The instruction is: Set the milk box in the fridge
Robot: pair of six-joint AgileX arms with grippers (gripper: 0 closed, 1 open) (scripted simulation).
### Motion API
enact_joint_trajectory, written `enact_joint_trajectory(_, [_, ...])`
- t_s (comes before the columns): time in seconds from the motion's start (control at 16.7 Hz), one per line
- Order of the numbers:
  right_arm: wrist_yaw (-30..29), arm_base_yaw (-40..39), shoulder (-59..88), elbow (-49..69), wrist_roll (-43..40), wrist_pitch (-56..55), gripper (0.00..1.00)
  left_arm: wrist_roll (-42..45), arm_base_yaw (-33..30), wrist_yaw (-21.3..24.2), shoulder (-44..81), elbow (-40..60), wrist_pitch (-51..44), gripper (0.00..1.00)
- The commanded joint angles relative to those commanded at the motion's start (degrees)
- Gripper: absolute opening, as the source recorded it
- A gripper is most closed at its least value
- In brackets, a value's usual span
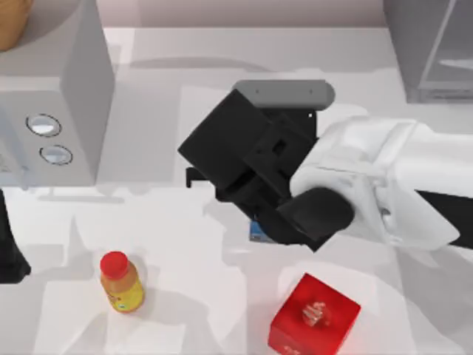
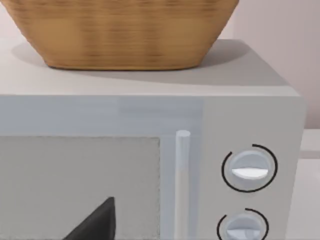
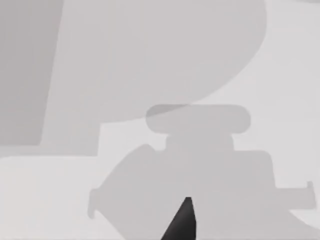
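**Reaching over the middle of the table, the milk box mostly covered**

Looking from the top view, the right arm [image 1: 384, 185] comes in from the right side and its black wrist and gripper [image 1: 244, 159] hang over the middle of the table [image 1: 185, 244]. Under the black body, only a small blue and white corner of the milk box [image 1: 259, 232] is visible, so its full look cannot be told. Whether the fingers are apart or closed, I cannot tell. The fridge [image 1: 432, 52] stands at the far right corner, well apart from the box, with the right arm over the table between. The red cube box [image 1: 314, 316] stands near the front edge, and the orange bottle [image 1: 122, 282] is front left. The grey appliance [image 1: 55, 111] with two knobs fills the far left. The left arm [image 1: 11, 251] is parked at the left edge.

In the left wrist view, the appliance door, two knobs and a woven basket [image 2: 125, 32] on top are seen.

In the right wrist view, pale table with the arm's shadow and one dark finger tip [image 3: 181, 222].
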State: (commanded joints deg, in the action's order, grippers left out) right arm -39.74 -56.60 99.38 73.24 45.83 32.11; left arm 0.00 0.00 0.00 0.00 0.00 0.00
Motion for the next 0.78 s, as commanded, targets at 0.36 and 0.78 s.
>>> enact_joint_trajectory(0.36, [7.5,7.8,-15.6,-11.8,-7.7,-4.9,0.0,0.0,0.0,0.0,0.0,0.0,0.0,1.0])
enact_joint_trajectory(0.78, [20.7,26.2,-48.5,-35.4,-22.4,-15.8,0.0,0.0,0.0,0.0,0.0,0.0,0.0,1.0])
